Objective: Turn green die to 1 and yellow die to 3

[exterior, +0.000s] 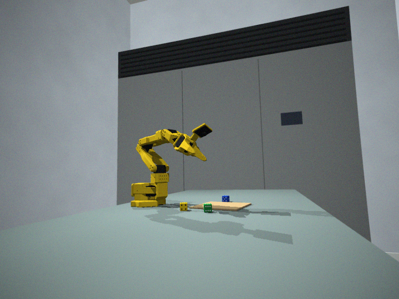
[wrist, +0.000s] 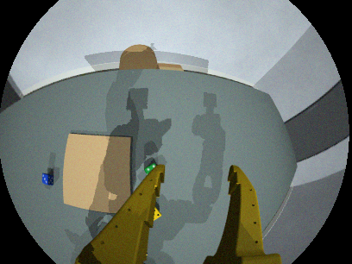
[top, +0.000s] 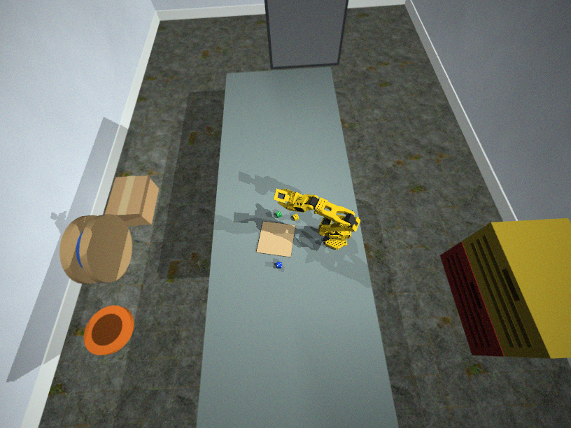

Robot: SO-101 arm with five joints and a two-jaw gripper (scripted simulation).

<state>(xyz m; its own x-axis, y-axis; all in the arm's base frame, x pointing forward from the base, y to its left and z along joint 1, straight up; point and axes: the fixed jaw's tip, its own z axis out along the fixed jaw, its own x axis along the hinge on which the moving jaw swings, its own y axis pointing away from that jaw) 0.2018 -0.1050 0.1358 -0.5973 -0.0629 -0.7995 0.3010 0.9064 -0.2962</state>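
Note:
A tan mat [top: 276,238] [exterior: 232,205] [wrist: 86,175] lies flat on the grey table [top: 285,345]. The green die [top: 278,214] [exterior: 208,208] [wrist: 151,168] lies on the table just off one edge of the mat. The yellow die [top: 294,217] [exterior: 183,206] [wrist: 157,215] lies on the table near it, closer to the arm's base; in the wrist view a jaw partly hides it. The blue die [top: 278,264] [exterior: 225,198] [wrist: 47,179] lies on the table off the mat's opposite edge. My gripper [exterior: 203,158] [wrist: 196,170] hangs high above the green and yellow dice, its jaws apart with nothing between them.
On the floor beside the table stand a cardboard box [top: 134,198], a round brown drum [top: 96,248] and an orange bowl [top: 108,329]. A yellow and red crate [top: 516,290] stands on the other side. A grey cabinet [top: 306,32] stands at the table's far end.

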